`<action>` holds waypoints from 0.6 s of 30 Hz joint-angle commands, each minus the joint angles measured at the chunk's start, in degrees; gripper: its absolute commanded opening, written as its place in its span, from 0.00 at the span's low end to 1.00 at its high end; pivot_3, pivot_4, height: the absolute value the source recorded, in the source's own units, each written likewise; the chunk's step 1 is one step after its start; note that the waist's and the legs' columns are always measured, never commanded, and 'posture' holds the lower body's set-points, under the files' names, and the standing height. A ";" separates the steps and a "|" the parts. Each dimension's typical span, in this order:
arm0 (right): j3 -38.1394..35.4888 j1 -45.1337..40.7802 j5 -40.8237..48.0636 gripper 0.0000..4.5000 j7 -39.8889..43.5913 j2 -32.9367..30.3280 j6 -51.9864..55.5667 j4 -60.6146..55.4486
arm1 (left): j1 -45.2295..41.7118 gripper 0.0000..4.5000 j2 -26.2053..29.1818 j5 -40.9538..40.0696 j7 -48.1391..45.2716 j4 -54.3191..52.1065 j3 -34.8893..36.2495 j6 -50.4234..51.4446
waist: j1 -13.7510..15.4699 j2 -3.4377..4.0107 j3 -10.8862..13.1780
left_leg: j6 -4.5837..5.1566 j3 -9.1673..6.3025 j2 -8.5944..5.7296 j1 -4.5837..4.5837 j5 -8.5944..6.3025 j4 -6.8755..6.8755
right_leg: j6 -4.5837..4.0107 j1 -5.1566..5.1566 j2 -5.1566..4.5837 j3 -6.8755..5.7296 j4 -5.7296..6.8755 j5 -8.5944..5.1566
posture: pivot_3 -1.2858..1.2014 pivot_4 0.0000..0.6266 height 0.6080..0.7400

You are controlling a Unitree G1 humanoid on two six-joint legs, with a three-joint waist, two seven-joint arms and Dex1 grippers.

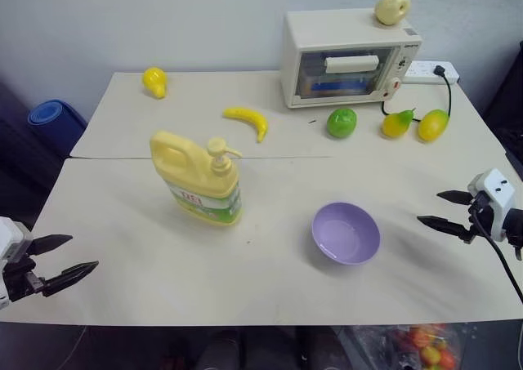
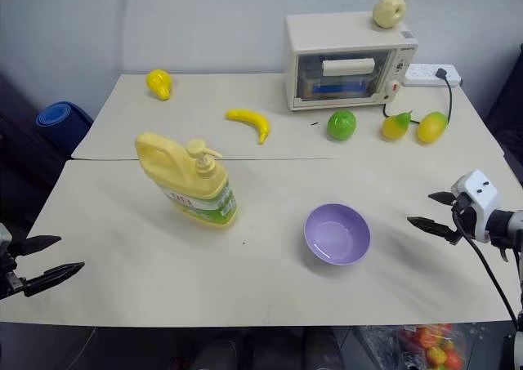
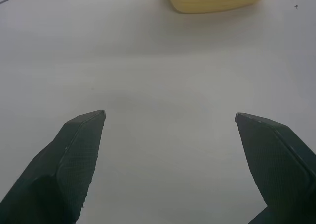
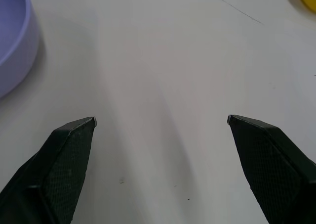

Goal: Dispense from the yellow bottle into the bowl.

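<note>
A plain pale wall backs a cream bench [image 1: 163,296] made of two sections, with a seam running across between the far section and the near one. Against the wall on the far section sits a white toaster oven [image 1: 347,57] with a pale yellow fruit [image 1: 392,7] on top and a white power strip [image 1: 431,72] beside it. In front of the oven lie a green apple [image 1: 341,122] and two yellow-green fruits [image 1: 398,123] [image 1: 433,125]; a banana [image 1: 248,120] and a yellow pear [image 1: 154,82] lie farther to the left. A blue roll [image 1: 54,118] shows off the bench's left edge, and a bag of fruit [image 1: 425,349] below its near right edge.

On the near section the yellow bottle [image 1: 198,177] stands upright left of centre, just past the seam. The bowl [image 1: 346,233] sits to its right, well apart from it.

The left gripper [image 1: 67,256] hovers at the near left corner, its fingers [image 3: 74,159] spread wide and holding nothing. The right gripper [image 1: 441,209] hovers at the right edge, near the bowl, fingers [image 4: 64,164] likewise wide apart and empty.
</note>
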 commanded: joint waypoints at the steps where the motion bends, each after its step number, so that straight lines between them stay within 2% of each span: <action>1: -1.34 -0.90 0.28 0.99 -0.10 -1.76 -1.05 -0.23 | -1.34 1.00 -0.34 0.81 1.43 0.74 1.29 -1.94 | 0.00 0.00 0.00 | 0.00 0.00 0.00 0.00 0.00 0.00 | 0.00 0.00 0.00 0.00 0.00 0.00 | 0.52 0.24 1.00; 14: -1.56 0.22 0.98 0.99 -0.86 -1.37 1.30 -2.39 | -6.44 1.00 -1.21 -1.53 3.48 1.04 0.49 0.62 | -0.09 0.00 0.00 | 0.00 0.03 0.00 0.01 0.00 0.04 | 0.01 0.00 0.01 0.01 0.08 0.00 | 0.52 0.24 1.00; 18: -3.23 3.72 4.16 0.99 -0.76 -0.72 5.77 -11.69 | -9.41 1.00 -1.26 -7.94 2.88 -5.89 -0.52 7.10 | 0.10 -0.01 0.00 | 0.00 0.01 0.01 0.00 0.00 0.06 | 0.01 -0.01 0.01 0.02 0.12 0.01 | 0.52 0.24 1.00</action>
